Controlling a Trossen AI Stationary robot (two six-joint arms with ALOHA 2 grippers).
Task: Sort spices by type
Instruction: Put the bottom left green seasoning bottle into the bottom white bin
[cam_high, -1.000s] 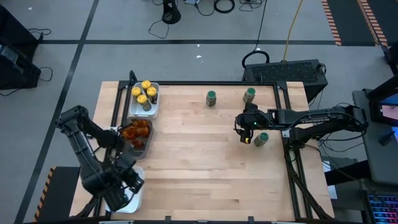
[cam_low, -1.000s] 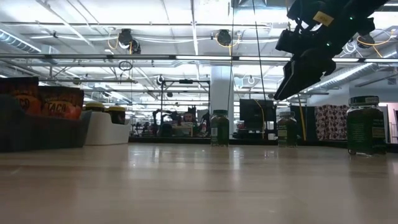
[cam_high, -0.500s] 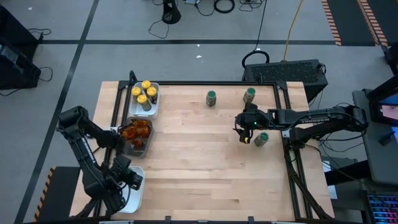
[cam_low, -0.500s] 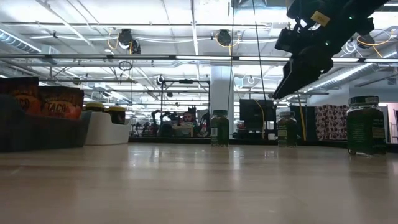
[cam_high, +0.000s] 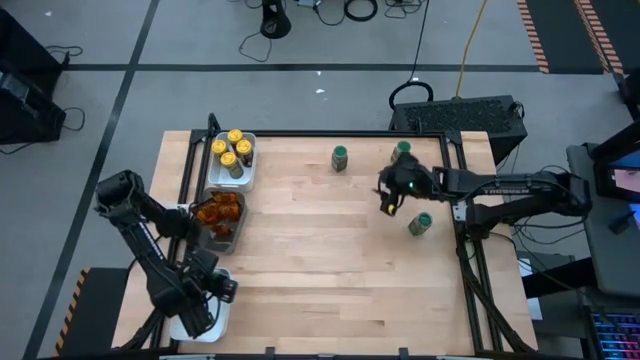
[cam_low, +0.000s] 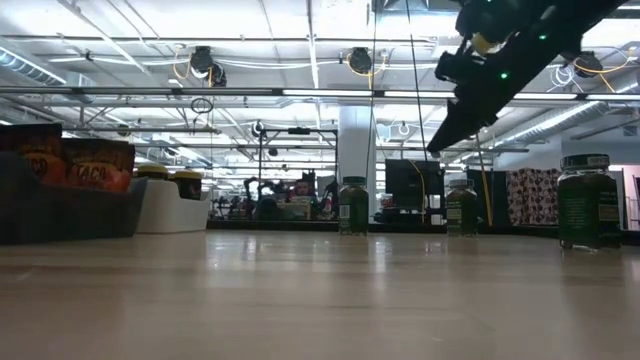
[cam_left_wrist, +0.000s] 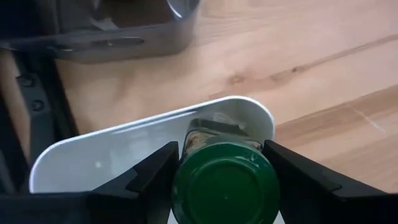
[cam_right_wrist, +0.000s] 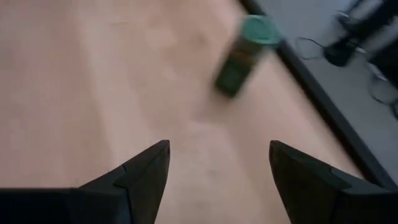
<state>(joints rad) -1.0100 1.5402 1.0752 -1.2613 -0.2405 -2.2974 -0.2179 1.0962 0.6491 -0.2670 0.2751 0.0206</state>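
In the left wrist view my left gripper (cam_left_wrist: 221, 148) is opening around a green-lidded jar (cam_left_wrist: 224, 186) over the near white tray (cam_left_wrist: 124, 155); in the high view it sits at the table's near left corner (cam_high: 215, 290). My right gripper (cam_high: 387, 203) hovers open above the table, right of centre, and its wrist view (cam_right_wrist: 217, 155) shows a green-lidded jar (cam_right_wrist: 244, 56) ahead. Three green-lidded jars stand upright on the table (cam_high: 340, 157), (cam_high: 401, 150), (cam_high: 420, 223). Yellow-lidded jars (cam_high: 231, 152) stand in the far white tray. Orange packets (cam_high: 218, 212) lie in the dark grey tray. My left gripper is letting go of the green-lidded jar between its two fingers at the top, by the lid's sides (cam_left_wrist: 186, 180). The fingers come from above, pointing down. The jar stays upright over the white tray; whether its bottom rests on the tray is hidden by the lid.
The far white tray (cam_high: 247, 170) and the dark grey tray (cam_high: 238, 232) line the table's left edge. A black frame rail (cam_high: 455, 160) runs along the right and far edges. Bare wood lies across the middle (cam_high: 320, 240). In the low view the jars (cam_low: 353, 205), (cam_low: 461, 208), (cam_low: 587, 200) stand apart.
My right gripper has moved toward the table's far edge, away from the jar near the right edge, and has turned so its fingers slant toward the left. My left arm has moved down over the near white tray, its gripper now opening around the jar.
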